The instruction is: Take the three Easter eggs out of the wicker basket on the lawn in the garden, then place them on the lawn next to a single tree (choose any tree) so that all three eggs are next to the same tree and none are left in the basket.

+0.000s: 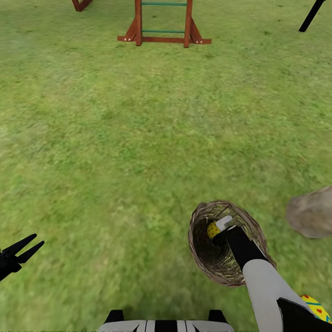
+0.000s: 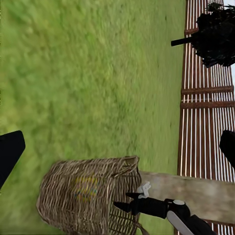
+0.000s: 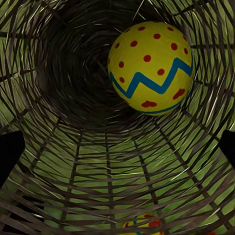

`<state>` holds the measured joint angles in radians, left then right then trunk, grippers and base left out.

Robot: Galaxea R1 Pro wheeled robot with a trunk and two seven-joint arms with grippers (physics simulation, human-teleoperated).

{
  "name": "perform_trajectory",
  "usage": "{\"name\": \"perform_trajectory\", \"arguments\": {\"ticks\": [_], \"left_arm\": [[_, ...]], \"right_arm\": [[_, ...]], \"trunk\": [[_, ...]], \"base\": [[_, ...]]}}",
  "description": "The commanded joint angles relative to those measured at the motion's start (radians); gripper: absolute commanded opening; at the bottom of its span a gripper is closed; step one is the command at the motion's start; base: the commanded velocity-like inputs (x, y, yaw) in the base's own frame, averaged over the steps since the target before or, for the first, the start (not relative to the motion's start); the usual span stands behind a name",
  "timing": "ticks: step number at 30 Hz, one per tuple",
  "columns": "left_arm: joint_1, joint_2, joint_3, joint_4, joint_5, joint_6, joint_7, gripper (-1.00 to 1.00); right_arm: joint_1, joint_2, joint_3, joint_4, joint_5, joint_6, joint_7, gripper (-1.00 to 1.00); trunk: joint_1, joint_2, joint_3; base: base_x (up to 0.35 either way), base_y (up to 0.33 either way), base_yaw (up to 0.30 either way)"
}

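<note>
Well, the job looks partly done at best: the wicker basket [image 1: 216, 258] stands upright on the lawn [image 1: 129, 138] with its mouth up, and the right gripper [image 1: 220, 227] is reaching into it. Its fingers sit wide apart at the edges of the right wrist view, clamped on nothing. 1 yellow egg [image 3: 149, 66] with red dots and a blue zigzag rests on the weave ahead of it, and a sliver of a 2nd egg [image 3: 142, 225] shows nearer. Another egg [image 1: 317, 308] lies on the grass beside the right arm. The left gripper [image 1: 28, 247] hangs spread, empty. A tree is in sight.
</note>
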<state>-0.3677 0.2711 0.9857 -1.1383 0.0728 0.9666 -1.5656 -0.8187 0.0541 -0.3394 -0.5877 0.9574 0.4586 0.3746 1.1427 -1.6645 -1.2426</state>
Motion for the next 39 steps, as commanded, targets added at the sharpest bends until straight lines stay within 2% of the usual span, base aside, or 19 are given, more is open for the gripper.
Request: {"name": "perform_trajectory", "arguments": {"ticks": [1, 39], "left_arm": [[-0.001, 0.0, 0.001, 0.0, -0.002, 0.011, -0.005, 1.0], [0.0, -0.001, 0.0, 0.002, -0.002, 0.009, -0.005, 1.0]], "right_arm": [[0.0, 0.002, -0.007, -0.003, 0.011, 0.001, 0.009, 1.0], [-0.003, 0.007, -0.006, -0.013, 0.011, 0.003, 0.01, 1.0]], "trunk": [[0.0, 0.0, -0.002], [0.0, 0.0, -0.063]], "base": [[0.0, 0.0, 0.0], [0.0, 0.0, 0.0]]}}
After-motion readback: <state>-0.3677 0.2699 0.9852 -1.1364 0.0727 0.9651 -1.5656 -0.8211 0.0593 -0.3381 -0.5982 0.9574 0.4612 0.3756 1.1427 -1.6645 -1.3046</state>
